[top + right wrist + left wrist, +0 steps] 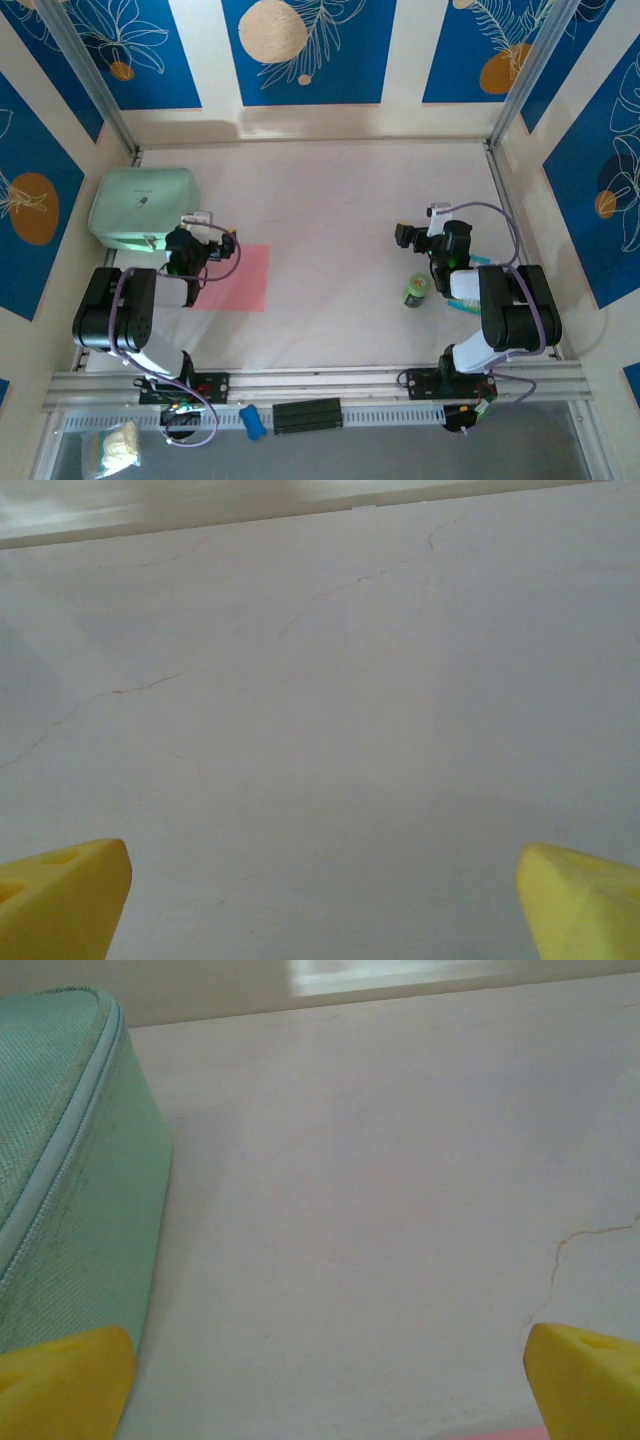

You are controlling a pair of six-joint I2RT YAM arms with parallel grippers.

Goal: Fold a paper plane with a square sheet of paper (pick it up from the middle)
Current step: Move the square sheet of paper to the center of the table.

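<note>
Fingers wide and empty on our left gripper (325, 1388) and right gripper (322, 908) | square sheet of paper (240, 280) flat, unfolded, partly under left gripper | we judge nothing done: pickup and every fold remain

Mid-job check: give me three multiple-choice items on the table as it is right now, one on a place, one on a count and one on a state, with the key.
1. Where does the thin pink-salmon square sheet of paper lie?
A) leaning on the far wall
B) flat on the table by the left arm
C) under the right arm

2. How many small green cans stand on the table?
A) one
B) two
C) three

3. How do the left gripper and right gripper stand?
A) left shut on the sheet
B) right shut on the can
C) both open, holding nothing

Key:
1 B: the top view shows the sheet flat beside the left arm.
2 A: a single can stands by the right arm.
3 C: each wrist view shows yellow fingertips wide apart over bare table.
</note>
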